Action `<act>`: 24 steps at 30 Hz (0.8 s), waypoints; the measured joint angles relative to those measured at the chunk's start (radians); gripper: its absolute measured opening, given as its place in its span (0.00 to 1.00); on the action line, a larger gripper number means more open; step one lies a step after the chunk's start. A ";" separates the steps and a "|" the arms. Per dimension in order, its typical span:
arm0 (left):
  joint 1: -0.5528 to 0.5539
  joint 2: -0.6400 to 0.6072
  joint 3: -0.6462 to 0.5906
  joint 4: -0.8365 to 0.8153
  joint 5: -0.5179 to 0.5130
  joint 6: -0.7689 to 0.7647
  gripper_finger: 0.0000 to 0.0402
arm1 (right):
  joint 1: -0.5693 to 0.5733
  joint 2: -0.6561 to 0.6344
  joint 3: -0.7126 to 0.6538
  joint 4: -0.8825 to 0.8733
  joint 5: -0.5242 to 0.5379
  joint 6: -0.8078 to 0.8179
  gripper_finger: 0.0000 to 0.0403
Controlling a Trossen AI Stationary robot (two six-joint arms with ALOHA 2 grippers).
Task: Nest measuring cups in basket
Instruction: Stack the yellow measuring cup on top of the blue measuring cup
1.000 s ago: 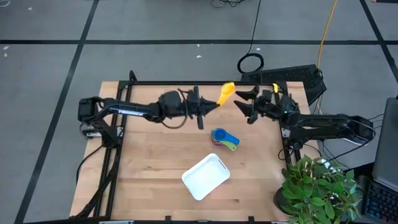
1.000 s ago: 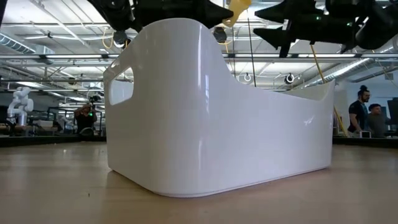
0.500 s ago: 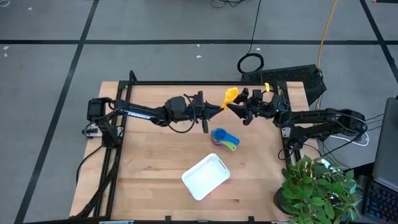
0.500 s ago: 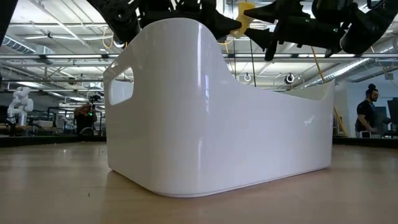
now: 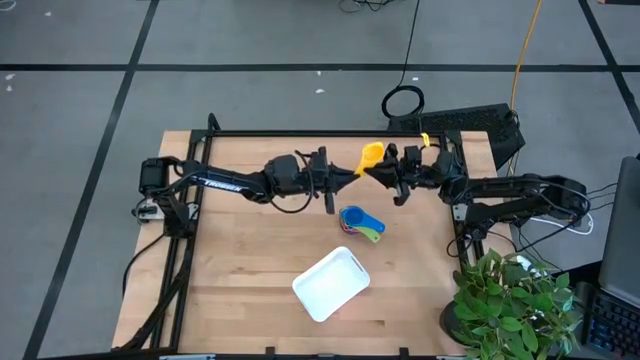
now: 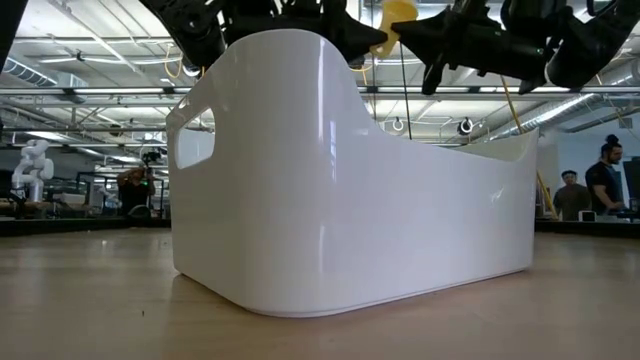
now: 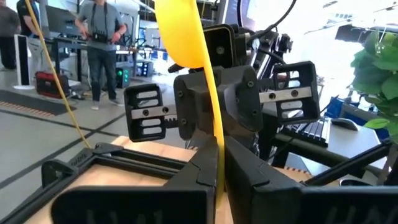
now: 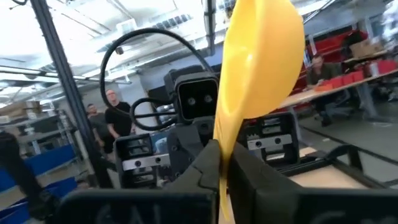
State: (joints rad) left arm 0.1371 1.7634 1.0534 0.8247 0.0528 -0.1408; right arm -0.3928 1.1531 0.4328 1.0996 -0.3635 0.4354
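Note:
The yellow measuring cup [image 5: 371, 153] hangs in the air over the table's far middle, held between both grippers. My left gripper [image 5: 353, 172] comes from the table's left and is starting to open on it. My right gripper [image 5: 379, 172] comes from the right and is shut on it. A stack of nested measuring cups [image 5: 360, 222], blue on top with green and red showing below, rests on the table nearer to me. The white basket [image 5: 331, 284] stands on the table near the front middle, and it fills the low view [image 6: 350, 180]. My left gripper pinches the yellow cup's flat handle [image 7: 217, 163] between its two fingers, lying level and coming from the table's left. The cup is lifted clear, and its bowl [image 7: 180, 31] stands above the fingers. My right gripper pinches the same handle [image 8: 222, 163] between its two fingers, level, from the table's right, facing the left gripper. The bowl [image 8: 261, 56] rises above its fingers.
A potted plant [image 5: 510, 305] stands at the table's front right corner. A black frame bar [image 5: 300, 133] runs along the far edge. People stand in the room beyond the table [image 6: 605, 180]. Bare wood lies left of the basket [image 5: 240, 270].
My right gripper has moved toward the table's left, up to the yellow cup, and has shut on its handle. My left gripper has carried the cup a little toward the table's right and now starts to open on it.

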 joint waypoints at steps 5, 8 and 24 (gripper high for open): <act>0.018 -0.050 0.000 -0.161 0.002 -0.002 0.12 | -0.053 -0.031 0.000 -0.075 -0.098 0.079 0.00; 0.040 -0.135 0.000 -0.330 -0.001 0.021 0.19 | -0.092 -0.081 0.000 -0.189 -0.184 0.115 0.00; 0.059 -0.359 0.001 -0.638 -0.028 0.099 0.33 | -0.149 -0.008 0.254 -1.067 -0.843 0.133 0.00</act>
State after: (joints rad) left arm 0.1959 1.4048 1.0546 0.1872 0.0250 -0.0418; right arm -0.5418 1.1448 0.6865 0.0326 -1.2068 0.5684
